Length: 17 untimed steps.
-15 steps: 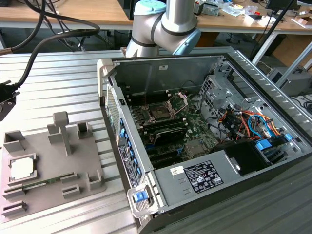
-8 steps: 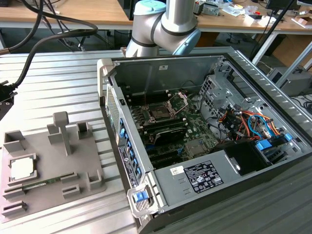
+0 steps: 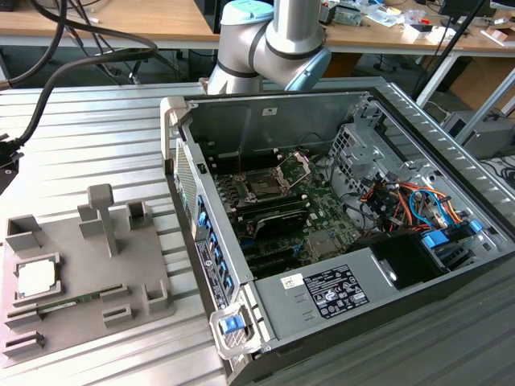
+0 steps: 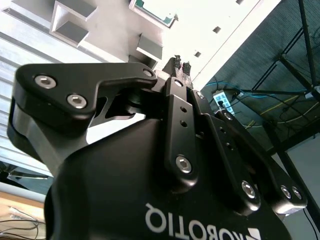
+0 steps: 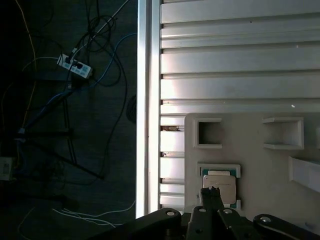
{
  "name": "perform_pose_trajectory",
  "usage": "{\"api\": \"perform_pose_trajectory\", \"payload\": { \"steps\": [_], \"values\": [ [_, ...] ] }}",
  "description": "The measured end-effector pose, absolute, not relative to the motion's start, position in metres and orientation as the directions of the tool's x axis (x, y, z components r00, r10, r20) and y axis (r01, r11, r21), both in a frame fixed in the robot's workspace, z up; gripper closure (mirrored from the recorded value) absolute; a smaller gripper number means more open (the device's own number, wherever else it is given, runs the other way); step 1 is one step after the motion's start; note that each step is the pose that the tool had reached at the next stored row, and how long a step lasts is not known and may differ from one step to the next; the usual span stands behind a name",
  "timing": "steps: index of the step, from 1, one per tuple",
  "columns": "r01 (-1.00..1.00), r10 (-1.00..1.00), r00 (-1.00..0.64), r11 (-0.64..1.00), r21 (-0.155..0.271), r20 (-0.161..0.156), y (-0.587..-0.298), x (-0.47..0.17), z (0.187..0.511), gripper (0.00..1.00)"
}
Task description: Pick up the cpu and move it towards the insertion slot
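Your gripper [image 5: 211, 190] has its fingers pressed together on nothing, and the cpu [image 5: 225, 181] lies flat in the tray [image 5: 250, 145] straight ahead of its tips.

Grey tray [image 3: 76, 245] beside open computer case [image 3: 265, 121] on ribbed metal table [image 3: 88, 137].

Case wall [image 3: 203, 241] between cpu [image 3: 36, 277], insertion slot [image 3: 265, 186].

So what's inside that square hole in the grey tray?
The cpu lies flat in the square recess of the grey tray, silvery face up. Whatever is beneath the chip is covered by it.
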<state>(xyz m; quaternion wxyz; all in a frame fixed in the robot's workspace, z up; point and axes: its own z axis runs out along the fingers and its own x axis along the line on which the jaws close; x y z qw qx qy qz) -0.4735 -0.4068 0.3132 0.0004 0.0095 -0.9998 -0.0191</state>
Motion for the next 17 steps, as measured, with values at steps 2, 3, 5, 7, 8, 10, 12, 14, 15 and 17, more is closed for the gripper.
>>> {"api": "perform_pose_trajectory", "payload": {
  "steps": [2, 3, 5, 7, 8, 10, 12, 14, 15, 17],
  "values": [
    [-0.019, -0.019, -1.000, 0.999, 0.038, 0.001, -0.4068, -0.4746, 0.3132, 0.89],
    [-0.019, -0.019, -1.000, 0.999, 0.038, 0.000, -0.4069, -0.4749, 0.3131, 0.89],
    [-0.019, -0.019, -1.000, 0.999, 0.038, 0.001, -0.4069, -0.4756, 0.3131, 0.89],
    [-0.019, -0.019, -1.000, 0.999, 0.038, 0.000, -0.4069, -0.4767, 0.3129, 0.89],
    [-0.019, -0.019, -1.000, 0.999, 0.038, 0.000, -0.4069, -0.4772, 0.3129, 0.89],
    [-0.019, -0.019, -1.000, 0.999, 0.038, 0.000, -0.4069, -0.4784, 0.3128, 0.89],
    [-0.019, -0.019, -1.000, 0.999, 0.038, 0.001, -0.4069, -0.4791, 0.3128, 0.89],
    [-0.019, -0.019, -1.000, 0.999, 0.038, 0.000, -0.4069, -0.4800, 0.3126, 0.89],
    [-0.019, -0.019, -1.000, 0.999, 0.038, 0.001, -0.4069, -0.4803, 0.3126, 0.89],
    [-0.019, -0.019, -1.000, 0.999, 0.038, 0.001, -0.4069, -0.4817, 0.3125, 0.89]
  ]
}}
